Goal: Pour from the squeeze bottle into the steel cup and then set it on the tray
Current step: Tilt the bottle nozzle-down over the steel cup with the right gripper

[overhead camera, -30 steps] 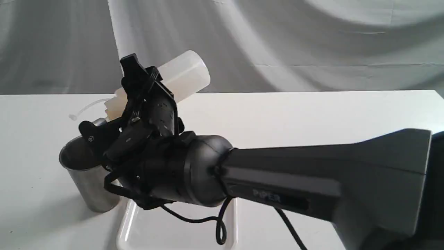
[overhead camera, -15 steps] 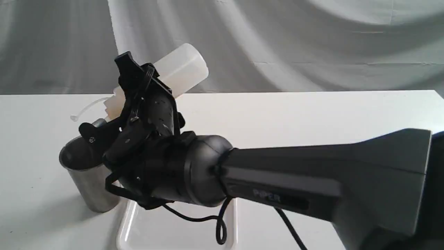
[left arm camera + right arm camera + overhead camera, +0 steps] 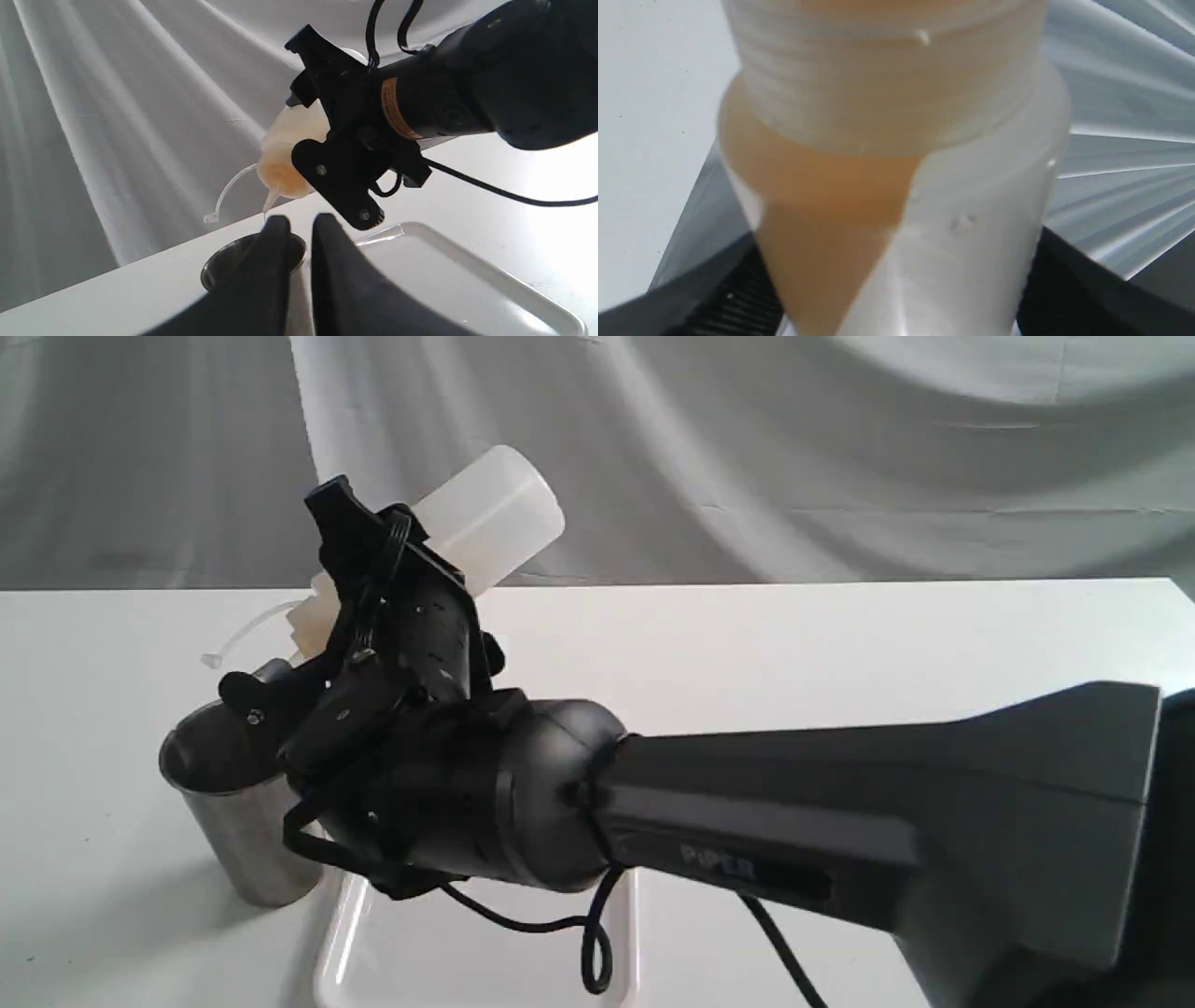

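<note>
closest to my left wrist camera, the left end effector (image 3: pixel 301 221) has its two dark fingers drawn almost together, with only a thin slit between them and nothing held. in the exterior view the right arm (image 3: pixel 840 821) fills the foreground, reaching in from the right with a black cable (image 3: pixel 588 943) looping beneath it. under that wrist lies the tray (image 3: pixel 336 952), flat on the white worktop (image 3: pixel 840 635) at the front edge and partly covered by the arm. the steel cup (image 3: pixel 238 840) stands upright on the worktop just beside the tray's left rim. whether they touch, i cannot tell. over the cup sits the right end effector (image 3: pixel 294 607), clamped across the squeeze bottle (image 3: pixel 495 513), one finger on each side of the body near the cap. the bottle is tipped well over, its base raised up and to the right past the fingers and its cap end low on the left. the left wrist view shows the nozzle (image 3: pixel 270 203) pointing down at the cup's open mouth from just above the rim, with the cap strap (image 3: pixel 238 639) curling out to the side. my right wrist view shows the amber liquid (image 3: pixel 822 210) pooled toward the cap end. whether any is running out, i cannot tell. behind everything hangs a grey draped cloth (image 3: pixel 840 457).
</note>
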`<state>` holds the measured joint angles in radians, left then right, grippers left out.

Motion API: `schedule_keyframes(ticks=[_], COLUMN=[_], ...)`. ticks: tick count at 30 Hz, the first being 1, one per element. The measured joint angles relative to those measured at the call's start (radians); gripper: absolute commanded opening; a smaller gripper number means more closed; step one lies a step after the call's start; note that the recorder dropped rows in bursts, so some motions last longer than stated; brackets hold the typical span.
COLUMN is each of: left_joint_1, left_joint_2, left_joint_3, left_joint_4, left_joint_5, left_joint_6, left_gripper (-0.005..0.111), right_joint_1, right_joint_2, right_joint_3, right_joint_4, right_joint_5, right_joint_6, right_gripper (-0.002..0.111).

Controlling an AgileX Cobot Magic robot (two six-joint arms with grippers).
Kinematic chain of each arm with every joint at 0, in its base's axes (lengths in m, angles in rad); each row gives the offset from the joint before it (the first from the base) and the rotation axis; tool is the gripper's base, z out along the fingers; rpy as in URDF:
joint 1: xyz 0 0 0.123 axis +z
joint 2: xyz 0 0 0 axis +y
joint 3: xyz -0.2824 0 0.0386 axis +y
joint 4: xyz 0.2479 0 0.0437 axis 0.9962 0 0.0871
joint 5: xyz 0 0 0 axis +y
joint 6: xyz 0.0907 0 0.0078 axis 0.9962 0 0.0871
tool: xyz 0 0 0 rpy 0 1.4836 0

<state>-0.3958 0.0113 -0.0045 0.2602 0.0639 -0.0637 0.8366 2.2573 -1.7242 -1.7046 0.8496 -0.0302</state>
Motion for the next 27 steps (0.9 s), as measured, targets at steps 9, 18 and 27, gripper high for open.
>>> schedule_keyframes(ticks=[9,18,27], left_joint_1=[0.0,0.0,0.0], left_joint_2=[0.0,0.0,0.0], left_joint_3=[0.0,0.0,0.0], left_joint_4=[0.0,0.0,0.0], left_joint_5=[0.0,0.0,0.0], left_joint_6=[0.0,0.0,0.0], left_gripper=[0.008,0.008,0.008], right_joint_1=[0.0,0.0,0.0], right_joint_2=[0.0,0.0,0.0], right_joint_3=[0.0,0.0,0.0], right_joint_4=[0.0,0.0,0.0], right_joint_5=[0.0,0.0,0.0], right_joint_6=[-0.032,-0.034,-0.041], right_gripper=[0.044,0.044,0.044])
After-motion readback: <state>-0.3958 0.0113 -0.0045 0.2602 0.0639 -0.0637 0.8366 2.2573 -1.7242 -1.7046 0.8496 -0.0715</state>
